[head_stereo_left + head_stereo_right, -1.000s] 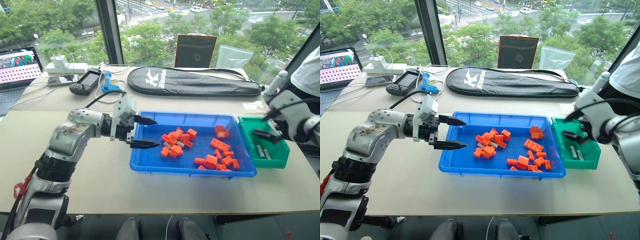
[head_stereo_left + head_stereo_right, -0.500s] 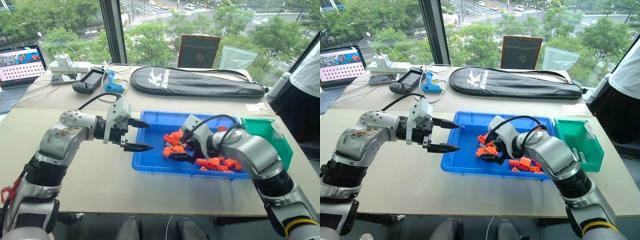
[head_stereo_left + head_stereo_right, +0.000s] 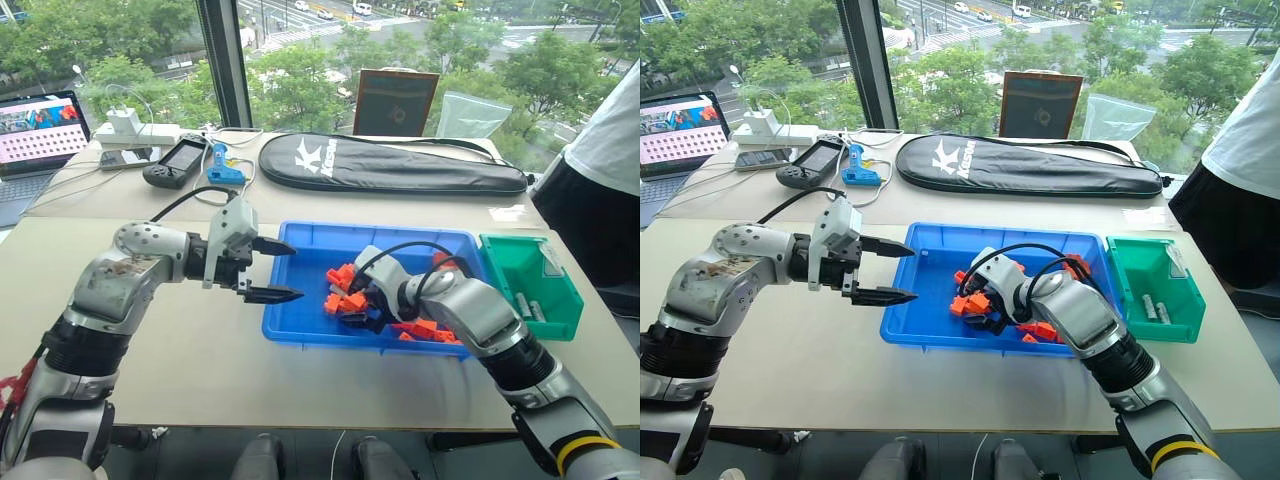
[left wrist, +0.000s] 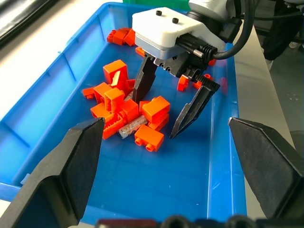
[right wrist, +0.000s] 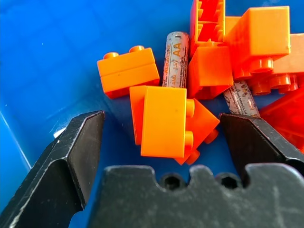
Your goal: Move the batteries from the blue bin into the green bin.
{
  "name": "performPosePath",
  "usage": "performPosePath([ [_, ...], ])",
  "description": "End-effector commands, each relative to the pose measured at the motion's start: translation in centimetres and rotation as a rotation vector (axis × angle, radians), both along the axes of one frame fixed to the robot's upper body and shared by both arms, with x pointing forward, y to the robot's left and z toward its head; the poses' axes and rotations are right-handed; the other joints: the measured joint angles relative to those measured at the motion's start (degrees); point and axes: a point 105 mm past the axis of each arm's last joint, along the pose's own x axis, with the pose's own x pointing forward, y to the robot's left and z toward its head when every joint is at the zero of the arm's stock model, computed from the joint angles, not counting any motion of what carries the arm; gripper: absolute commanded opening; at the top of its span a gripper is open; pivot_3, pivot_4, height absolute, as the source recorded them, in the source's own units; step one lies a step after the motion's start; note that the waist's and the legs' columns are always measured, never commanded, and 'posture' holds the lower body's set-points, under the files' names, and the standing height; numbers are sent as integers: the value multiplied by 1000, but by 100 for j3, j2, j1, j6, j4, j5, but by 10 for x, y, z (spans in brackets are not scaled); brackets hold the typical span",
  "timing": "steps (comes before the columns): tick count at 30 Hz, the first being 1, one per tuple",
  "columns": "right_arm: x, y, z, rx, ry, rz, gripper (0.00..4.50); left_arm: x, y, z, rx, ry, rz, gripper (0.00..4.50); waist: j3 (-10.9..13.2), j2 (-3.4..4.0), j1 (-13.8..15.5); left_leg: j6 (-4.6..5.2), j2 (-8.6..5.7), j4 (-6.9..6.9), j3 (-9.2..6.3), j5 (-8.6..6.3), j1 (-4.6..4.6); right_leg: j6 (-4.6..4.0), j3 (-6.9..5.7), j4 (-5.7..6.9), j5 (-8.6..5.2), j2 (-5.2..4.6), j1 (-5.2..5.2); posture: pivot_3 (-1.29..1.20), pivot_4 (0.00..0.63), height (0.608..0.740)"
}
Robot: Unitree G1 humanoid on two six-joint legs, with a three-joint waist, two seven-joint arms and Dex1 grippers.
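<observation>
The blue bin [image 3: 300, 305] lies in the middle of the table and holds a pile of orange bricks [image 3: 345, 298]. Two batteries [image 5: 175, 57] lie half buried among those bricks, and one battery [image 4: 130, 127] shows under the pile in the left wrist view. My right gripper [image 3: 352, 312] is open, lowered into the pile, its fingers either side of an orange brick [image 5: 164, 121]. To the right stands the green bin [image 3: 560, 325], with two batteries [image 3: 1153, 307] lying inside it. My left gripper [image 3: 290, 270] hangs open and empty above the blue bin's left rim.
A black racket case [image 3: 390, 162] lies across the table behind the bins. A laptop [image 3: 40, 135], a phone, a handheld device and cables sit at the back left. A person [image 3: 600, 170] stands at the table's right end, close to the green bin.
My right arm has swung left from the green bin and dropped into the brick pile in the blue bin. The left gripper has stayed where it was, open.
</observation>
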Motion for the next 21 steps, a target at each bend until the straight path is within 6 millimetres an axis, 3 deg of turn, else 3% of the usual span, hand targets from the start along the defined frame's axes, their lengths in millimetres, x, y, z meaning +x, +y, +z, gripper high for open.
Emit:
performPosePath([
  [1,3,0,1,3,-15,-13,3375,-2,2,10,-16,-37,0,4500,0,0,0,0,0,0,0,0,0,0,0,1,0,0,0,0,150,740],
  [5,3,-4,6,-6,-24,-18,2254,-2,1,9,-15,-39,-1,4500,0,0,-1,0,0,0,0,0,3,0,0,4,0,0,1,0,150,740],
  [14,-4,-30,41,-57,-89,-7,2253,0,0,9,-15,-40,-7,4500,0,0,10,0,0,-1,2,0,-1,0,0,-3,0,-2,-1,0,150,740],
  [21,-3,-73,70,-86,-135,-73,2253,0,-2,8,-14,-40,-16,4500,0,0,4,0,1,-2,2,0,-1,-2,0,-2,-1,-1,-3,0,150,740],
])
